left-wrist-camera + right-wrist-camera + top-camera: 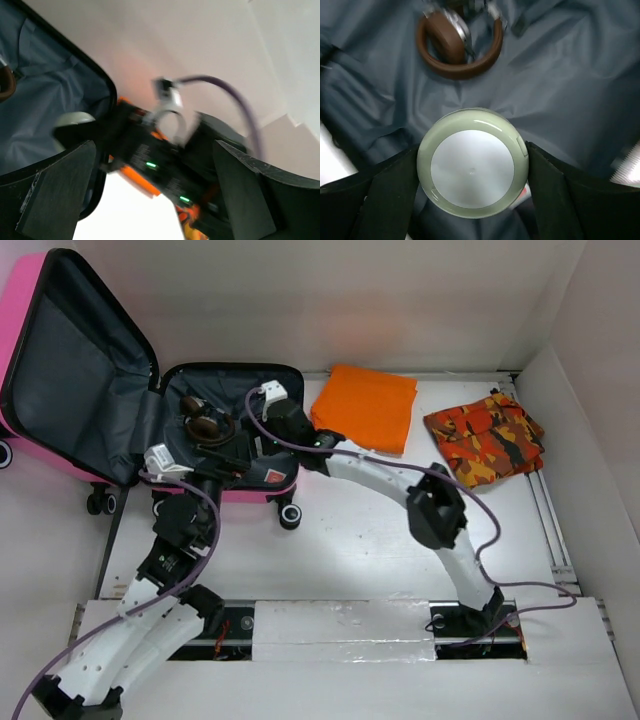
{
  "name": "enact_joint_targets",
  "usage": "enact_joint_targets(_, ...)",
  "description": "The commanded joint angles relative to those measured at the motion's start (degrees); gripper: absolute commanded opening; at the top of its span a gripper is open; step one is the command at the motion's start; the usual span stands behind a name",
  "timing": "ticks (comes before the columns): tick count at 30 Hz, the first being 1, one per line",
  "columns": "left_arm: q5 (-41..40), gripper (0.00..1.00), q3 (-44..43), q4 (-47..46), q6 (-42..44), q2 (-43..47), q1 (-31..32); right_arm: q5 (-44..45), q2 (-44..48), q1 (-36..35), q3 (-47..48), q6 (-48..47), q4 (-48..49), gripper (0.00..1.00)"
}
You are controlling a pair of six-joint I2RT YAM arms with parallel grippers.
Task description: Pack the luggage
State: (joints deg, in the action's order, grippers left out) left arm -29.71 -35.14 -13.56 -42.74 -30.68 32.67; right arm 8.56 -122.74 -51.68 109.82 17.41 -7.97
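The luggage (25,310), a hot-pink hard-shell suitcase, lies open at the far left of the surface (350,540). Its base half is flat on the surface with the dark grey lining facing up, and its lid stands tilted back to the left. Small black wheels (290,517) show along the near edge.

On the lining of the base half lie brown headphones (205,420), the band curled round the earcups. Just to the right of them, the right pincer (472,162) is down inside the base half, gripping a pale green round container (470,172). Its two black fingers (385,200) press against opposite sides of the container, which is seen from above its flat lid. I cannot tell whether the container rests on the lining or is held just over it.

The left pincer (150,195) hangs at the near rim of the base half, close beside the right one, with its jaws wide apart and nothing between them. Its own camera view is blurred and looks across at the right wrist and its purple cable (235,100).

To the right of the luggage, near the back wall, a folded orange cloth (365,405) lies flat on the surface. Farther right and apart from it lies a folded camouflage garment (485,435) in orange, red and black.
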Motion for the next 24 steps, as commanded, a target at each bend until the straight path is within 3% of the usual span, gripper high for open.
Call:
enact_joint_targets(1, 3.34, 1.0, -0.64, 0.2, 1.17, -0.96, 0.29, -1.35, -6.63, 0.0, 8.9, -0.71, -2.32, 0.83)
enact_joint_targets(3, 3.35, 1.0, -1.33, 1.77, 1.17, -2.36, 0.29, -0.82, -7.25, 0.0, 12.43, -0.71, -2.32, 0.98)
enact_joint_targets(4, 3.35, 1.0, -1.34, 1.78, 1.17, -2.37, 0.29, -1.34, -7.25, 0.0, 12.44, -0.71, -2.32, 1.0)
enact_joint_targets(8, 3.96, 1.0, -1.87, 1.0, 2.4, -2.9, 0.29, -0.74, -1.21, 1.14, 10.69, -0.71, -2.32, 1.0)
enact_joint_targets(13, 11.94, 1.0, -3.54, -3.56, 5.12, -11.32, 0.29, 5.14, 11.79, 7.46, -5.79, -0.71, -1.79, 0.93)
enact_joint_targets(16, 19.15, 0.97, -6.25, -7.17, 7.66, -21.04, 0.29, 9.18, 21.81, 12.89, -19.22, 1.74, -1.26, 0.72)
enact_joint_targets(17, 20.39, 0.94, -9.48, -7.18, 9.06, -24.31, 0.29, 9.2, 26.97, 14.49, -23.12, 2.62, -1.26, 0.42)
enact_joint_targets(19, 20.4, 0.93, -14.32, -4.91, 14.42, -35.78, 2.74, 9.2, 32.53, 18.52, -31.64, 5.7, 1.8, 0.19)
enact_joint_targets(20, 20.4, 0.93, -21.57, 0.24, 16.44, -40.12, 3.28, 9.2, 35.35, 19.59, -40.39, 6.4, 3.29, 0.04)
enact_joint_targets(24, 19.53, 0.86, -37.5, 9.15, 25.59, -58.5, 3.81, 9.2, 49.57, 22.58, -56.88, 7.64, 8.75, 0.02)
